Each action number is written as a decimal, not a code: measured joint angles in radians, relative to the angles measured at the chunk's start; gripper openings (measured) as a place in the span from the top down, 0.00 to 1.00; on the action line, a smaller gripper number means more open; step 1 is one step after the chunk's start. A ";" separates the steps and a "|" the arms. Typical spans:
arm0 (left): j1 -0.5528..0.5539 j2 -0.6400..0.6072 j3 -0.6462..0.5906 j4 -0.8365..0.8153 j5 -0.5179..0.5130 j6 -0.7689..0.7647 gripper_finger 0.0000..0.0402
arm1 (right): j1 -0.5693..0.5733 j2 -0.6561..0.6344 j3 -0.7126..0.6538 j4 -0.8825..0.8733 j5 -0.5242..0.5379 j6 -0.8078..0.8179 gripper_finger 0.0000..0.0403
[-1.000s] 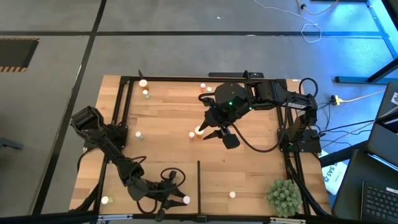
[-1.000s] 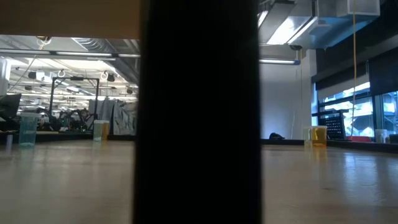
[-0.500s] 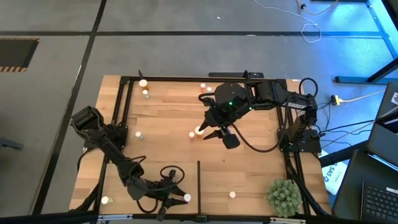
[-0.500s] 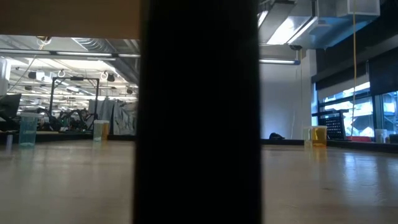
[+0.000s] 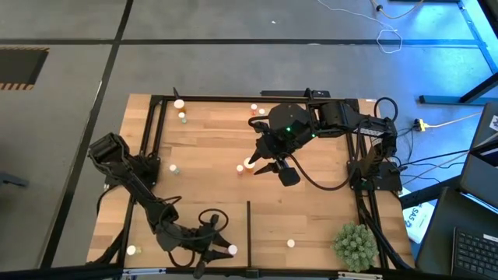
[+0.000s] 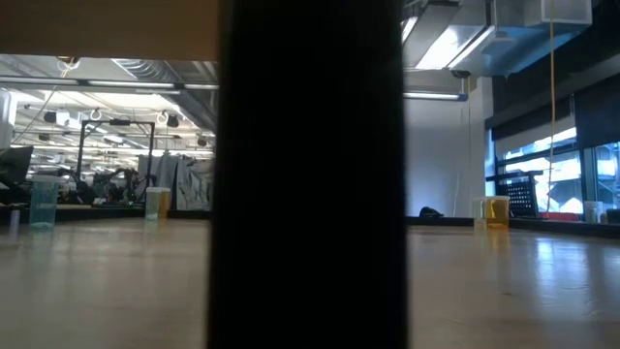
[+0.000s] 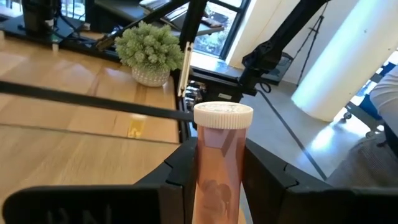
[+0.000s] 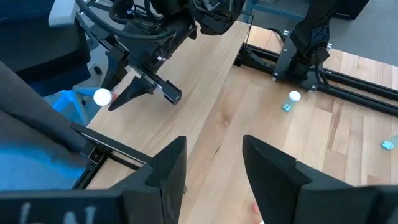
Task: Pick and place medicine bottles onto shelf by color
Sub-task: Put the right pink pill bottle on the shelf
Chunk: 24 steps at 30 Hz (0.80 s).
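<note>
We see the left end effector (image 7: 214, 177) clamped on a pink medicine bottle (image 7: 219, 163) with a white cap, upright between its fingers, low at the near left of the table (image 5: 210, 148) beside the shelf's dark divider (image 5: 248, 224). The right end effector (image 5: 263, 165) hangs mid-table, fingers parted around nothing, over a white-capped bottle (image 5: 249, 164). Further bottles stand apart: one (image 5: 290, 243) on the shelf (image 5: 303, 225) near the plant ball (image 5: 355, 245).

Held pink white-capped bottle (image 5: 232, 250): bottom centre-left, left of thin dark divider (image 5: 248, 222).
Spiky green plant ball (image 5: 355, 245): lower right.
Second pink bottle (image 5: 249, 163): centre.
</note>
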 joint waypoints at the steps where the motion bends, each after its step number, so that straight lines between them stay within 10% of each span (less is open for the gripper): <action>1: -0.001 0.000 0.000 0.007 0.000 0.015 0.76 | 0.000 0.000 0.000 0.000 0.000 0.000 0.60; 24: -0.011 0.038 0.000 0.135 -0.067 0.161 0.76 | 0.000 0.000 0.000 0.000 0.000 0.000 0.60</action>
